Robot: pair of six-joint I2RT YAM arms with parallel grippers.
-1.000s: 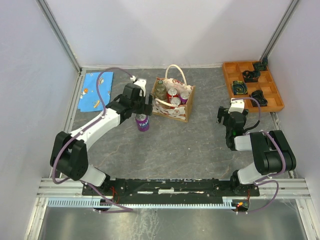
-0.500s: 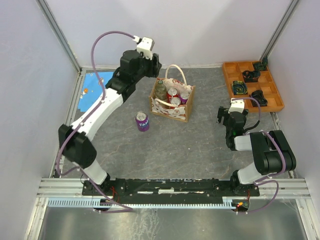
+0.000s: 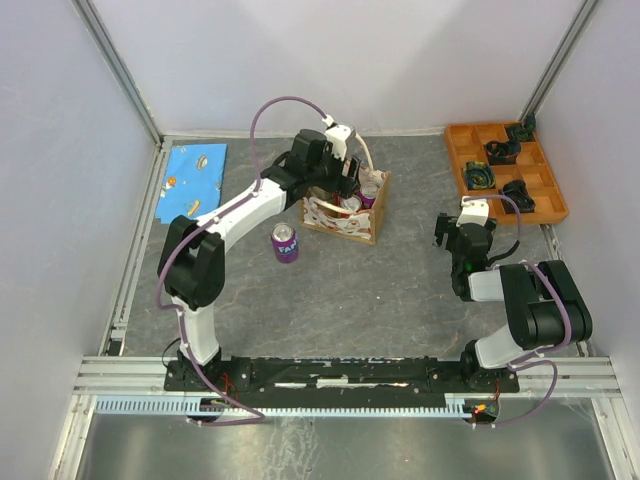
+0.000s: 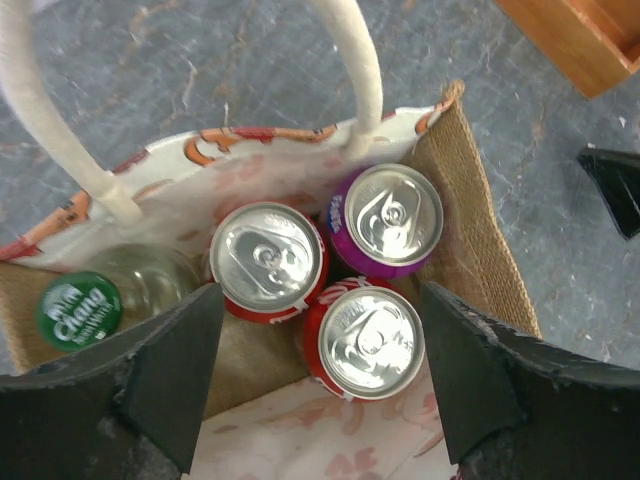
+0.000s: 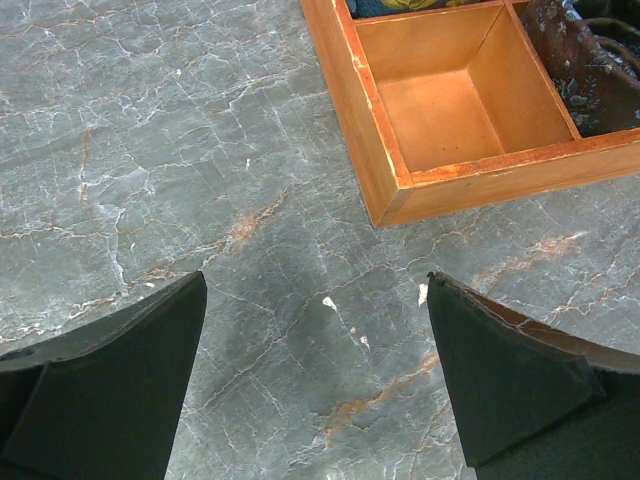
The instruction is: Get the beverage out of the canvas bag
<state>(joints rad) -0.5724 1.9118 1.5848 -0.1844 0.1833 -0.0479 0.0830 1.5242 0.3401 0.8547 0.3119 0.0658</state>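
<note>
The canvas bag [image 3: 366, 218] stands mid-table with its cream handles up. In the left wrist view the bag [image 4: 480, 240] holds two red cans [image 4: 268, 262] [image 4: 364, 340], a purple can [image 4: 392, 218] and a green-capped bottle [image 4: 78, 308]. My left gripper [image 3: 350, 176] hovers open and empty above the bag's mouth; in its own view the left gripper [image 4: 320, 375] has its jaws spread either side of the near red can. A purple can [image 3: 285, 243] stands on the table left of the bag. My right gripper [image 5: 315, 375] is open and empty above bare table; it also shows in the top view [image 3: 455, 232].
An orange compartment tray [image 3: 458, 155] with dark objects sits at the back right; its corner shows in the right wrist view [image 5: 385, 180]. A blue patterned cloth [image 3: 192, 178] lies at the back left. Walls close in the table on three sides.
My left gripper let go of the purple can on the table, rose, and swung right to above the bag's mouth. The right arm has not moved.
</note>
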